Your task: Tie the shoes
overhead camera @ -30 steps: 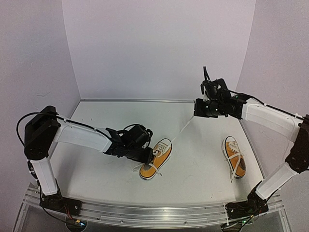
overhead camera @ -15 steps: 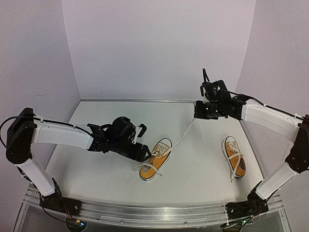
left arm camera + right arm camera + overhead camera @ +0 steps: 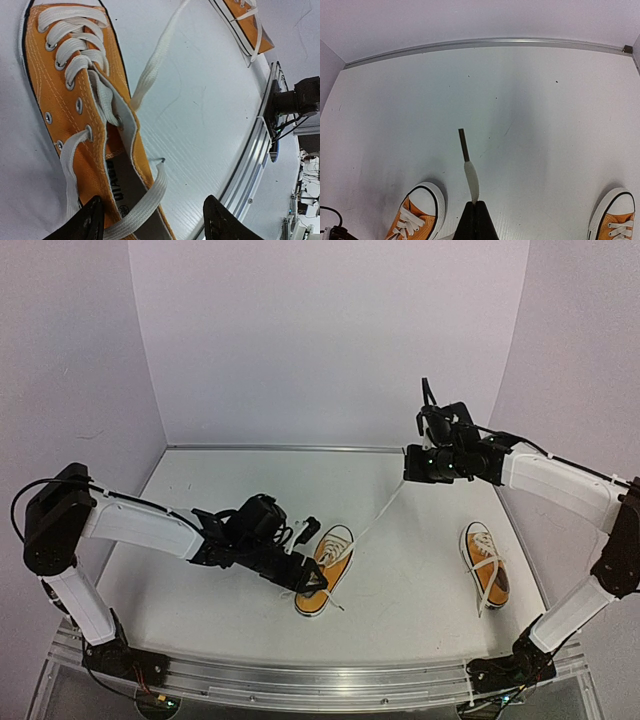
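Two orange shoes with white soles and laces lie on the white table. Over the heel of the left shoe [image 3: 325,575] [image 3: 75,115] my left gripper [image 3: 309,560] [image 3: 154,216] stands open, and a loose lace end [image 3: 145,197] lies across the shoe's opening between its fingers, ungripped. My right gripper [image 3: 410,468] [image 3: 476,206] is raised at the back right, shut on that shoe's other lace [image 3: 375,510] [image 3: 471,180], which runs taut up from the shoe. The lace's dark tip [image 3: 463,144] sticks out past the fingers. The second shoe [image 3: 486,565] [image 3: 247,25] [image 3: 619,220] lies at the right with loose laces.
An aluminium rail [image 3: 320,680] [image 3: 260,140] runs along the table's near edge, with the arm bases on it. White walls close off the back and both sides, and a metal strip [image 3: 485,43] lines the back edge.
My left gripper opened, drew back to the left and came back over the left shoe's heel. The loose lace still crosses the shoe's opening. The right arm held still.
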Available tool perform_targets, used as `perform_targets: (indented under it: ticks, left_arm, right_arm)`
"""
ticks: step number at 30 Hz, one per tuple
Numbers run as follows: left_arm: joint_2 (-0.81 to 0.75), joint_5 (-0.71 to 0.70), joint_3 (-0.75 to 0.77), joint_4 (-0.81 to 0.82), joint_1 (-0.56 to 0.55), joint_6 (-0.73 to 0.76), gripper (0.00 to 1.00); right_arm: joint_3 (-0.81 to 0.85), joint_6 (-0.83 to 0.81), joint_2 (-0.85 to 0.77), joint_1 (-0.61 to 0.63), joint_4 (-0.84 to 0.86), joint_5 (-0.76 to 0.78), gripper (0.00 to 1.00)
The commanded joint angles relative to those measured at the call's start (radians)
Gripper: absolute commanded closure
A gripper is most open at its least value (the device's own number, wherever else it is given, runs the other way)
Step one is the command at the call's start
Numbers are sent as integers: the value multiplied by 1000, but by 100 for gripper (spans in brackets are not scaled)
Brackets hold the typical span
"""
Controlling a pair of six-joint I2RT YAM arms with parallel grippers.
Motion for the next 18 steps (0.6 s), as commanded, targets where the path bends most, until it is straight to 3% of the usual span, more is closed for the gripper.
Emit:
perform_targets:
  ticks: [1,5,8,13,18]
  left_arm:
    - [3,96,11,95,-10,-11,37]
    - [5,98,25,66,-11,7,38]
    - [-40,9,55,-45,-14,89,38]
    - [-167,-149,123,-254,-28,376,39]
    - [-127,-247,263,-480,-85,685,38]
  right_arm:
    - [41,-9,-9,-4,6,1,100]
    - [49,-11,-2,-6,5,-3,100]
    - [50,-11,-2,-6,5,-2,100]
    - [46,-10,2,-6,5,-27,100]
    - [27,6,2,-6,5,-49,100]
